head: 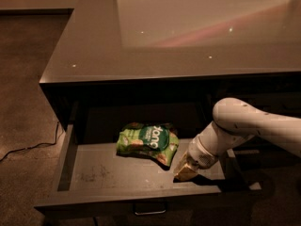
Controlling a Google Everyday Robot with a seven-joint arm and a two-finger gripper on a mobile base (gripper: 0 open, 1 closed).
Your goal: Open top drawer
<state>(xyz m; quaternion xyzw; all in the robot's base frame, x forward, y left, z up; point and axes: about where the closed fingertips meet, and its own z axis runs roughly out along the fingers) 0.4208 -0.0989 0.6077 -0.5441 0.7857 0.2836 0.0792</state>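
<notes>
The top drawer (94, 173) stands pulled out under the dark counter top, its pale grey floor showing. Its small metal pull (150, 208) sits at the centre of the front, at the bottom edge of the view. A green snack bag (148, 142) lies flat on the drawer floor near the middle. My gripper (185, 172) reaches down into the drawer from the right, at the end of the white arm (249, 124). It rests just inside the front wall, right of the bag and apart from it.
The glossy counter top (164, 36) overhangs the back of the drawer. A dark cable (28, 149) runs along the carpet on the left. The right drawer rail (240, 168) lies under my arm.
</notes>
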